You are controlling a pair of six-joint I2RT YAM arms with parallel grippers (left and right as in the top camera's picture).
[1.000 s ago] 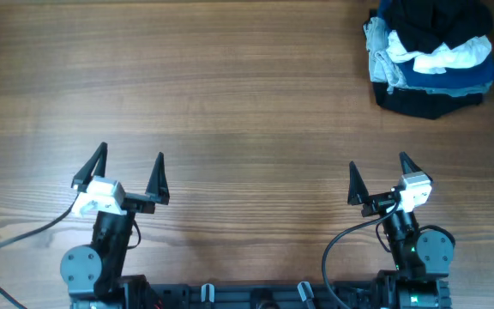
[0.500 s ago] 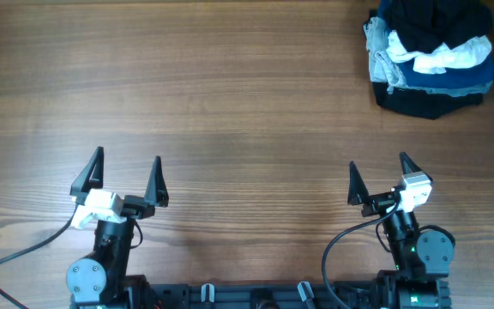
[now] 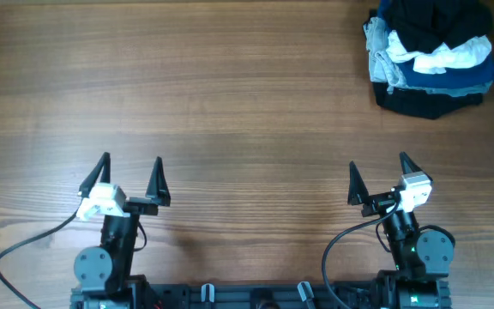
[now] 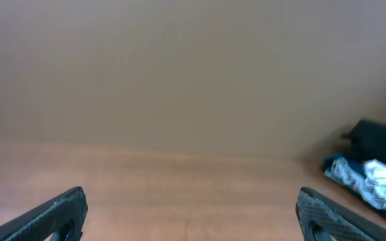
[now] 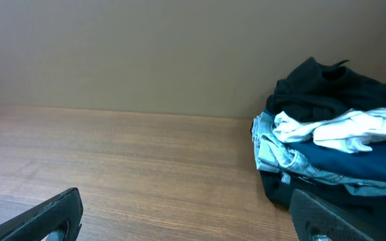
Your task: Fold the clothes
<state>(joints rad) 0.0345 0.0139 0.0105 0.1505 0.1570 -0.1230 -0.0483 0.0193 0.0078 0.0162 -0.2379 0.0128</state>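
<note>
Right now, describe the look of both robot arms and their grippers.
The left arm and right arm are black with round grey joint housings and a white block at the wrist. The left gripper and right gripper each have two black, tapering, pointed fingers. A black cable loops from each arm; small green lights glow on the right arm.

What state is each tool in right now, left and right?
Left tool: open, holding nothing.
Right tool: open, holding nothing.
</note>
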